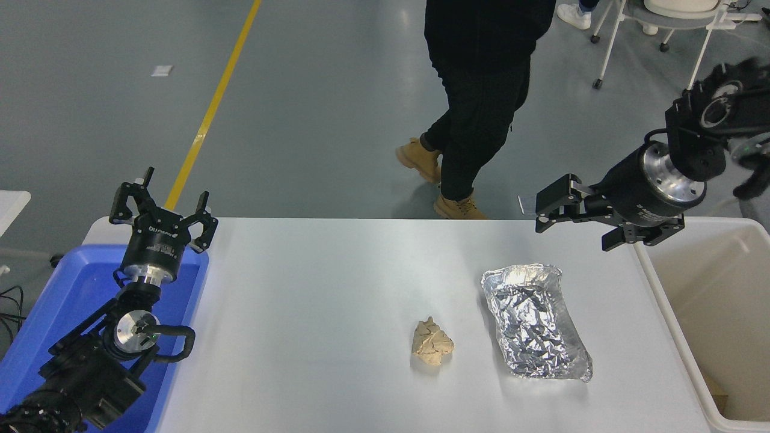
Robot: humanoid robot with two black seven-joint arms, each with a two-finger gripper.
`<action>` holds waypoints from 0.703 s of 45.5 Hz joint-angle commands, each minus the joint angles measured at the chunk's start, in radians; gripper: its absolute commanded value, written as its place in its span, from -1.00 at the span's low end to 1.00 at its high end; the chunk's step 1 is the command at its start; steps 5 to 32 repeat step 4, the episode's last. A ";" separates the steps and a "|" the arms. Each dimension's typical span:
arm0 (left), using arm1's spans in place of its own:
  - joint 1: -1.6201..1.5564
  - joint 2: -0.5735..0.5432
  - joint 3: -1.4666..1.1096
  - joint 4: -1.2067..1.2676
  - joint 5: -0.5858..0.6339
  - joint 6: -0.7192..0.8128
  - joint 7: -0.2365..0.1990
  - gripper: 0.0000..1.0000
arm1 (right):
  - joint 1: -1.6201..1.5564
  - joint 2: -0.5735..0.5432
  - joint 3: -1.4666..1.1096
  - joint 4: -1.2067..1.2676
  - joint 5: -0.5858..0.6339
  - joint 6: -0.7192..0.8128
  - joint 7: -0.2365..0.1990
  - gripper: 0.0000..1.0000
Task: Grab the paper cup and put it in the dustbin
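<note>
Right gripper [556, 207] empty, jaws apart, hanging above table's far right edge just left of dustbin [710, 337]. Paper cup not seen; dustbin interior mostly cut off by frame, possibly inside. Left gripper [159, 210] parked over blue tub [66, 300], fingers spread.

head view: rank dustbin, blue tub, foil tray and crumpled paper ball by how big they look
1. dustbin, cut off by the right edge
2. blue tub, partly hidden by the parked left arm; both tubs are cropped, so their order is unsure
3. foil tray
4. crumpled paper ball, clearly smallest
</note>
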 commanded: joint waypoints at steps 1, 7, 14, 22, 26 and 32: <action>0.000 0.000 0.000 0.000 0.001 0.000 -0.001 0.96 | 0.049 0.052 0.017 0.039 -0.002 0.034 -0.001 1.00; 0.000 0.000 0.000 0.000 0.000 0.000 0.000 0.96 | 0.044 0.064 0.017 0.039 -0.002 0.035 -0.001 1.00; 0.000 0.000 0.000 0.000 0.000 0.000 0.000 0.96 | 0.044 0.064 0.017 0.039 -0.002 0.035 -0.001 1.00; 0.000 0.000 0.000 0.000 0.000 0.000 0.000 0.96 | 0.044 0.064 0.017 0.039 -0.002 0.035 -0.001 1.00; 0.000 0.000 0.000 0.000 0.000 0.000 0.000 0.96 | 0.044 0.064 0.017 0.039 -0.002 0.035 -0.001 1.00; 0.000 0.000 0.000 0.000 0.000 0.000 0.000 0.96 | 0.044 0.064 0.017 0.039 -0.002 0.035 -0.001 1.00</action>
